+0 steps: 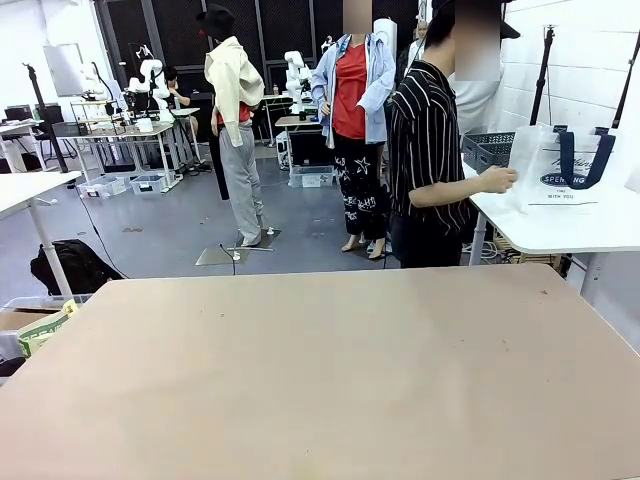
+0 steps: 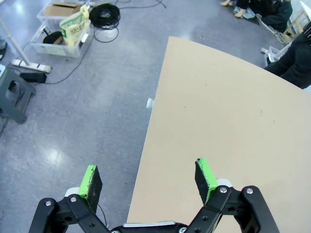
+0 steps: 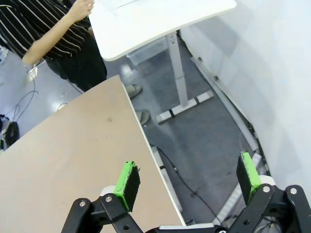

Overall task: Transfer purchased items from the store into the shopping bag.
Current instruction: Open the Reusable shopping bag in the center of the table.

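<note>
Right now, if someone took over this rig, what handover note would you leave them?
Left gripper: open, empty, above the brown table's edge.
Right gripper: open, empty, above another edge of it.
Shopping bag stands on the white side table, the person's hand at its edge; black basket behind the person.
Done: nothing bagged, as far as seen.
Left: the whole transfer.

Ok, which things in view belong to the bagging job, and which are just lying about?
Job: shopping bag, with the person's hand at its edge; black basket near it; left pincer and right pincer, both open.
Lying about: black backpack on the floor; cable coil; clear bin.
</note>
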Controlling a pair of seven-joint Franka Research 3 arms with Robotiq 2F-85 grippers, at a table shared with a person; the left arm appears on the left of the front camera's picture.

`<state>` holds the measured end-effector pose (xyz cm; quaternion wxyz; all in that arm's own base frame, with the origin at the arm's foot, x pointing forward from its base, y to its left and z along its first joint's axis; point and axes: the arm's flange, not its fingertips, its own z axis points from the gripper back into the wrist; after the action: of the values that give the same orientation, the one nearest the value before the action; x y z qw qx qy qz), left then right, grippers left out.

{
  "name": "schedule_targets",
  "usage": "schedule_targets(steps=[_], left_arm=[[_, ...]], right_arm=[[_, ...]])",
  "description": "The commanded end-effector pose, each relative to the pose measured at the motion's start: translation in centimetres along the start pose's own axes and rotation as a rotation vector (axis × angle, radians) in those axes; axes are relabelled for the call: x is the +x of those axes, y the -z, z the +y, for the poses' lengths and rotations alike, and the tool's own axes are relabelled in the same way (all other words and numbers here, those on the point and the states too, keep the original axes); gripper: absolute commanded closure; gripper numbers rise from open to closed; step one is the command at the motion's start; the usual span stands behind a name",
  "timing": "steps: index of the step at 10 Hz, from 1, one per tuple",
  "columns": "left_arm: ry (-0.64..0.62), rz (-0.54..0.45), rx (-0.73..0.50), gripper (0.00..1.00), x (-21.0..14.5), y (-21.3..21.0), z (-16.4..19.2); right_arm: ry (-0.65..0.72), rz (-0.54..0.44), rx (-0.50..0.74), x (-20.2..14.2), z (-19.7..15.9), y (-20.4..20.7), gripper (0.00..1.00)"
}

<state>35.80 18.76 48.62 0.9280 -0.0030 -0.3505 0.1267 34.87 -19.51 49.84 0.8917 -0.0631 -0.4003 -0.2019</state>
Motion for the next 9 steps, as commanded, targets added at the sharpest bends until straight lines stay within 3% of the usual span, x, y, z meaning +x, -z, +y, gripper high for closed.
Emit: schedule_targets(steps=[1, 9], left_arm=[[0.003, 0.003, 0.011, 0.0, -0.02, -0.06, 0.06], [0.003, 0.003, 0.011, 0.0, -0.02, -0.06, 0.06]], right_arm=[[-0.006, 0.007, -0.009, -0.13, -0.13, 0.15, 0.0], [-0.006, 0.007, -0.009, -0.13, -0.13, 0.15, 0.0]])
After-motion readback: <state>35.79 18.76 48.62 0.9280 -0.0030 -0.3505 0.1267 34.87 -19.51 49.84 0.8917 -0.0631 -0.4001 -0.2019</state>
